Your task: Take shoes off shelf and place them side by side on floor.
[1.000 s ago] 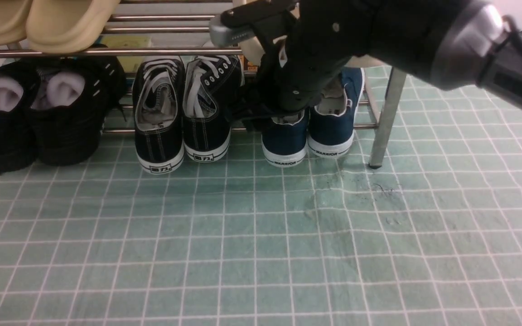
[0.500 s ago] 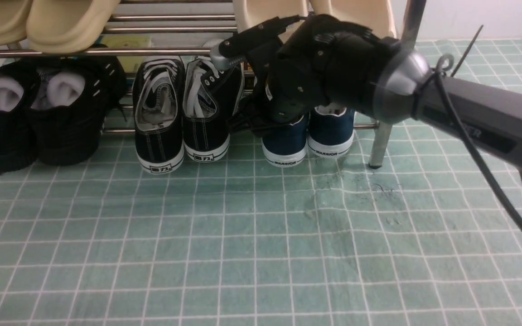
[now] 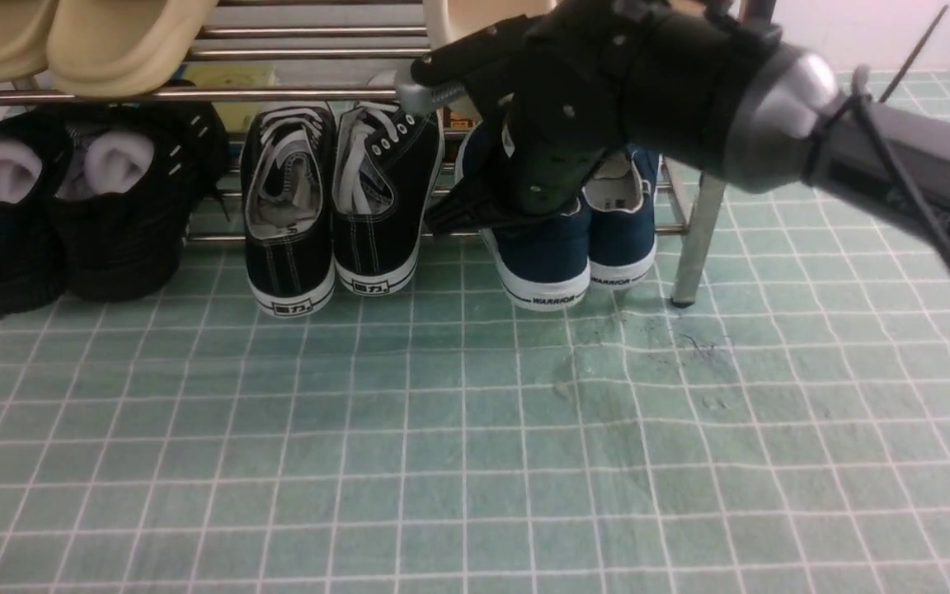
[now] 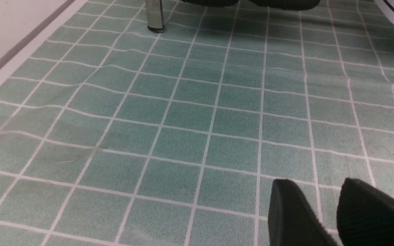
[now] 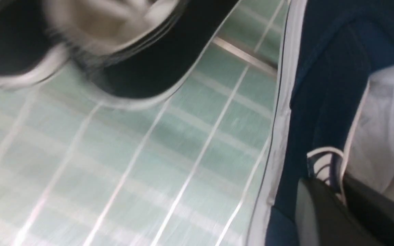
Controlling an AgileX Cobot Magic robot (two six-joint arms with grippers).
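Right arm [image 3: 656, 91]: black housing is showing small round screws; a silver-grey collar [image 3: 780, 115] is ringing it; a thin black cable [image 3: 924, 206] is running along the dark grey link. Left tool [image 4: 315, 191]: two matte black fingers [image 4: 292, 215] are showing.

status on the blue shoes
Right gripper shut on left blue shoe. Left gripper open, empty, over floor. Right blue shoe at shelf. Black sneaker close alongside.

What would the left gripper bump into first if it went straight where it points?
Probably the pale green gridded cloth floor, since the left gripper tilts down at it; depth is hard to judge.
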